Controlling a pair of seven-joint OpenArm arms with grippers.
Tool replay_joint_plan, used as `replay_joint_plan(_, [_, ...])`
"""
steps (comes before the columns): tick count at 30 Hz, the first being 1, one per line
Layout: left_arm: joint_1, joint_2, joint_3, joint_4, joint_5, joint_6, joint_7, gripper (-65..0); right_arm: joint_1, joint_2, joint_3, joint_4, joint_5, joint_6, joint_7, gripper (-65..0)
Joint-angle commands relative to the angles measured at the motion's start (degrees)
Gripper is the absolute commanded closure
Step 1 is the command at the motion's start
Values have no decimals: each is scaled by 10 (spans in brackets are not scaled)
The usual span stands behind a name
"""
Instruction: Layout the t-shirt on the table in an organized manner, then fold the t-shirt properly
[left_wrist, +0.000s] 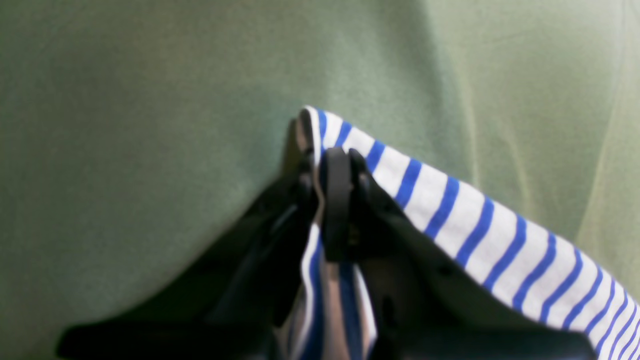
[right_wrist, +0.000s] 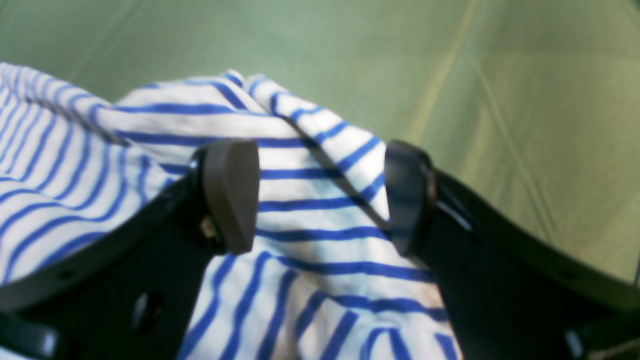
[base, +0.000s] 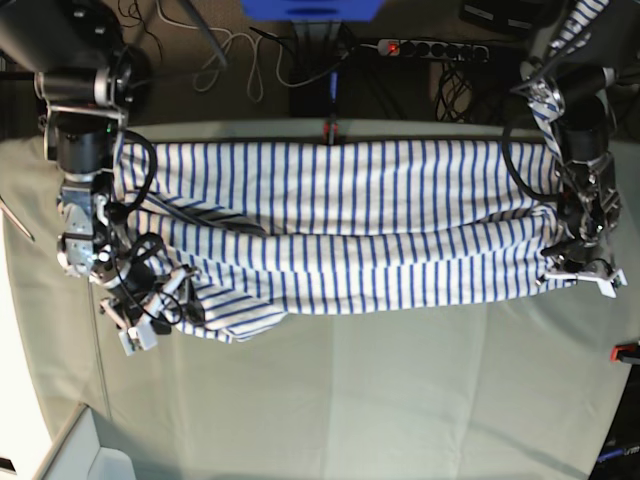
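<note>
On one table (base: 400, 400), one t-shirt (base: 380, 230): left gripper (left_wrist: 330, 165) clamps it, right gripper (right_wrist: 320, 195) gapes

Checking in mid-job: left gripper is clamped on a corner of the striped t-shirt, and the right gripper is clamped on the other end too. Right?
Only partly. The left gripper is shut on a corner of the t-shirt, as you say. The right gripper is not clamped: the right wrist view shows its jaws standing wide apart, with bunched striped cloth between them but nothing pinched.
</note>
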Motion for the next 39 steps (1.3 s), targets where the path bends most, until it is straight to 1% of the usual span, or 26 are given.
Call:
replay_joint_plan(1, [-10, -8, 1, 5, 0, 0, -1, 0, 25, 5, 4, -6, 9, 10, 16, -394])
replay_joint_plan(4, [-9, -6, 1, 5, 0, 0, -1, 0, 44, 4, 6, -43, 9, 10, 16, -393])
replay_joint_plan(7, [-9, -6, 1, 5, 0, 0, -1, 0, 45, 4, 6, -56, 9, 10, 19, -392])
replay_joint_plan(10, [-9, -6, 1, 4, 0, 0, -2, 0, 45, 4, 1, -58, 9, 10, 41, -392])
replay_joint_plan(12, [-9, -6, 1, 4, 0, 0, -3, 0, 44, 4, 0, -62, 9, -27, 55, -392])
replay_joint_plan(13, [-9, -6, 1, 4, 0, 0, -3, 0, 45, 4, -2, -69, 9, -38, 57, -391])
replay_joint_plan(17, [-9, -6, 1, 4, 0, 0, -3, 0, 63, 6, -26, -111, 9, -46, 61, -390])
replay_joint_plan(19, [-9, -6, 1, 4, 0, 0, -3, 0, 65, 7, -28, -120, 9, -46, 71, -390])
replay_joint_plan(20, [-9, -6, 1, 4, 0, 0, -3, 0, 65, 7, -28, -123, 8, -53, 78, -390])
replay_joint_plan(21, [-9, -6, 1, 4, 0, 0, -3, 0, 65, 7, -28, -123, 8, -65, 84, -390])
replay_joint_plan(23, [-9, -6, 1, 4, 0, 0, -3, 0, 65, 7, -28, -123, 8, -102, 89, -381])
replay_joint_plan(25, [-9, -6, 1, 4, 0, 0, -3, 0, 65, 7, -28, -123, 8, -122, 90, -342])
replay_joint_plan(32, [-9, -6, 1, 4, 0, -1, -3, 0, 65, 7, -28, -123, 8, -122, 90, -128])
replay_joint_plan(35, [-9, -6, 1, 4, 0, -1, -3, 0, 65, 6, -28, -123, 8, -122, 89, -9])
replay_joint_plan(36, [-9, -6, 1, 4, 0, -1, -3, 0, 65, 6, -28, -123, 8, -122, 88, 0])
replay_joint_plan(39, [-9, -6, 1, 4, 0, -1, -3, 0, 65, 6, -28, -123, 8, -122, 87, 0])
